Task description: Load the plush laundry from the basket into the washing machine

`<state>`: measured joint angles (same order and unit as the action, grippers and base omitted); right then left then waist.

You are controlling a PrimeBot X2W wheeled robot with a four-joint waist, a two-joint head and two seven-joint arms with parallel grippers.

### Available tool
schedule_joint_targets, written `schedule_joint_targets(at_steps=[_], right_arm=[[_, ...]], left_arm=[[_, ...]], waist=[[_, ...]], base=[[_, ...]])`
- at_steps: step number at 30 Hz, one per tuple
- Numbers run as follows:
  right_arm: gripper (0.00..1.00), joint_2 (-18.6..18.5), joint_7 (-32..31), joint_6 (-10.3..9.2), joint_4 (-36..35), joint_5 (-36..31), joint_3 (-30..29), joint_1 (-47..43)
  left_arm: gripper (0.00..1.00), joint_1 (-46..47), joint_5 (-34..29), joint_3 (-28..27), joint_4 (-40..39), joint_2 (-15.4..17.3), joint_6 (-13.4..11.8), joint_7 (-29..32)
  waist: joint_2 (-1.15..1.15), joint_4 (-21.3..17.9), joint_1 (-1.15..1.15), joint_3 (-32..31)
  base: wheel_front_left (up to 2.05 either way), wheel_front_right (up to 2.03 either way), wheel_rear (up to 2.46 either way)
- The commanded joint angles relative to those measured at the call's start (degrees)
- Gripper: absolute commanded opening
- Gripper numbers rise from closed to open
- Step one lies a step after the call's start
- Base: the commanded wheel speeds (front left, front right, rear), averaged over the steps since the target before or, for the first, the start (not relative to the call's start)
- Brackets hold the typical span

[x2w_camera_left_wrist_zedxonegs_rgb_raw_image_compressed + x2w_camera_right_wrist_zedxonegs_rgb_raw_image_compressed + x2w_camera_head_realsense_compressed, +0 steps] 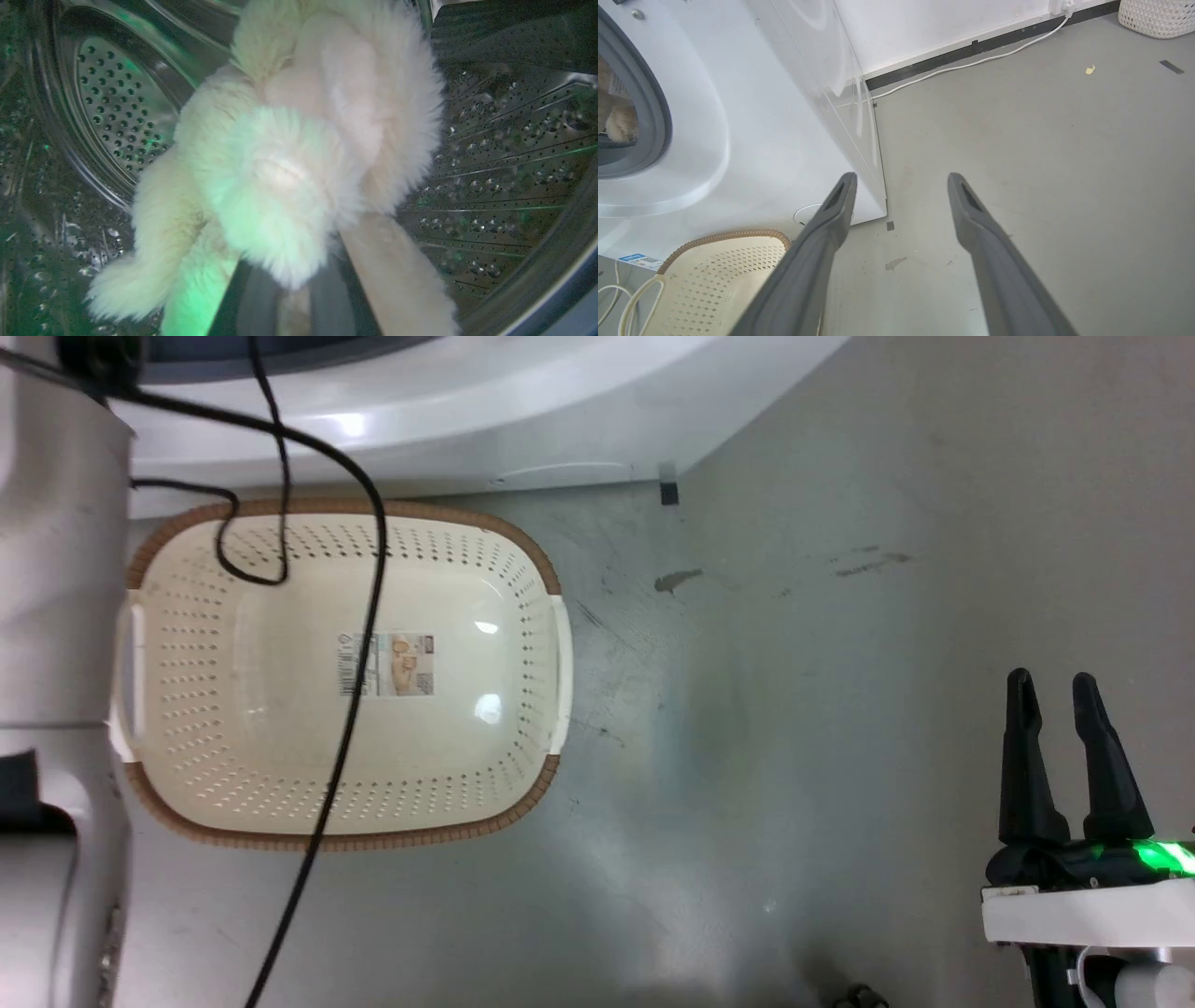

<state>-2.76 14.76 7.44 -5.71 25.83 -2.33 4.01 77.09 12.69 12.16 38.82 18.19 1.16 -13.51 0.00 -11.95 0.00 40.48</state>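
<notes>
You are holding one toy (289, 154) with your left tool (290, 284), its two fingers (254, 303) pinching narrowly on the fur inside the one washer's (738, 140) drum (490, 154). Your right tool (1050, 691) is hanging over the floor (794, 709), its two fingers standing wide and gripping nothing. One basket (233, 775) is sitting on the floor just before the washer, one label (387, 665) showing on its bottom.

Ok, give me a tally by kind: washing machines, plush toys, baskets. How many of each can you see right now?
Large white front-loading washing machine: 1
Fluffy cream plush toy, inside that machine: 1
Baskets: 2, the oval cream perforated plastic basket and a white woven basket
Total: 4
</notes>
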Motion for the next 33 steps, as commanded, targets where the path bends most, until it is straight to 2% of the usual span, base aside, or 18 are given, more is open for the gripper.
schedule_joint_targets(at_steps=[1, 17, 33], right_arm=[[1.00, -0.1, 0.2, 0.05, -0.3, 0.5, 0.0, 0.8], [1.00, -0.1, 0.2, 0.05, -1.7, 1.9, 1.3, 0.5], [1.00, -0.1, 0.2, 0.05, -2.5, 2.8, 2.1, 0.0]], left_arm=[[0.00, 1.7, -0.5, 0.2, 0.0, 0.5, 0.0, 0.0], [0.00, 13.6, -1.8, 0.7, 2.8, 4.4, 0.2, 0.5], [0.00, 21.9, -2.3, 2.0, 8.8, 5.4, 0.8, -0.4]], waist=[[0.00, -0.8, 0.00, 1.0], [0.00, -3.8, 0.00, 7.2], [0.00, -6.7, 0.00, 11.3]], base=[[0.00, 0.00, 0.00], [0.00, 0.00, 0.00], [0.00, 0.00, 0.00]])
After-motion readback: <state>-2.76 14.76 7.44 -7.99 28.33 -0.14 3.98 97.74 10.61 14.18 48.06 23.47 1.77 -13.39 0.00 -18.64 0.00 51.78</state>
